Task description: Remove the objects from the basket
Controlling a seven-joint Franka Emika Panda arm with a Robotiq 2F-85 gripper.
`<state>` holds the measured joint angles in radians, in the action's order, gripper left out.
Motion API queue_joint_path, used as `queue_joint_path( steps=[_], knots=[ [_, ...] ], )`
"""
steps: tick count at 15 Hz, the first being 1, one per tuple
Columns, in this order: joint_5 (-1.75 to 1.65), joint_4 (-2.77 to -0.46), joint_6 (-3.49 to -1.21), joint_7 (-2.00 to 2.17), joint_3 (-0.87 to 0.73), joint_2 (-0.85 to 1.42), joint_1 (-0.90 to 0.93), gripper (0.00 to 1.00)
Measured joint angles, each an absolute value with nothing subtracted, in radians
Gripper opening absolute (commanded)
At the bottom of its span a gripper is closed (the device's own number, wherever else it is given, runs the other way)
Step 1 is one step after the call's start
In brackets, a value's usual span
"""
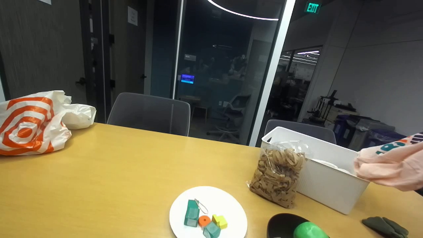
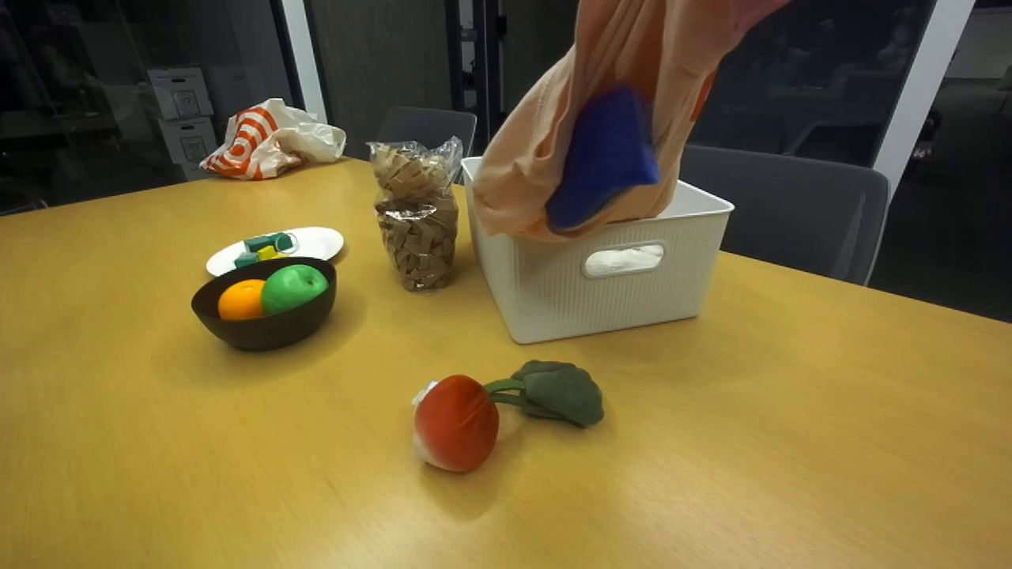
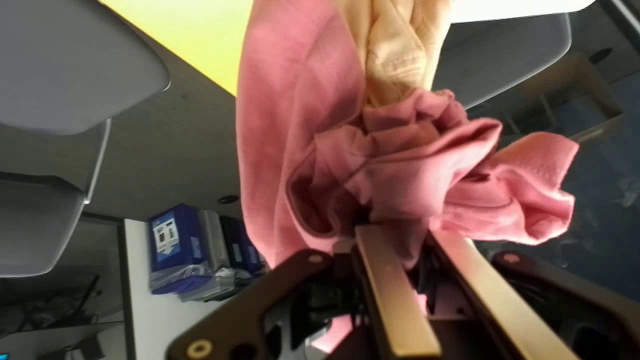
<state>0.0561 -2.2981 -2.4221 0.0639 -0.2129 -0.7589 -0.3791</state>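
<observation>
The white basket (image 1: pixel 330 193) stands on the table in both exterior views (image 2: pixel 553 296). Something white (image 1: pixel 325 163) lies inside it and also shows through its handle slot. A pink and peach cloth (image 2: pixel 522 178) with a blue print hangs at the basket's near end; its lower part overlaps the rim in the picture, and I cannot tell whether it touches. My gripper (image 3: pixel 395 234) is shut on the bunched cloth (image 3: pixel 400 180), with folds pinched between its fingers in the wrist view. The gripper is out of frame in both exterior views.
A clear bag of brown paper strips (image 2: pixel 419 225) stands beside the basket. A black bowl (image 2: pixel 265 336) holds a green and an orange fruit. A white plate (image 1: pixel 180 211) holds small blocks. A toy radish (image 2: pixel 457 423) lies before the basket. A plastic bag (image 1: pixel 29 127) lies farther off.
</observation>
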Motion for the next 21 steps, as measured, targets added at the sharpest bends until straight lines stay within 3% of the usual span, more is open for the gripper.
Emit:
queue_joint_path(
  steps=[6, 11, 21],
  knots=[
    [-0.014, -2.318, -2.445, 0.196, -0.211, -0.829, -0.519, 0.05],
    [-0.021, -2.417, -2.333, 0.179, -0.216, -0.818, -0.475, 0.05],
    [-0.097, -2.512, -2.141, 0.158, -0.204, -0.494, -0.363, 0.05]
  ],
)
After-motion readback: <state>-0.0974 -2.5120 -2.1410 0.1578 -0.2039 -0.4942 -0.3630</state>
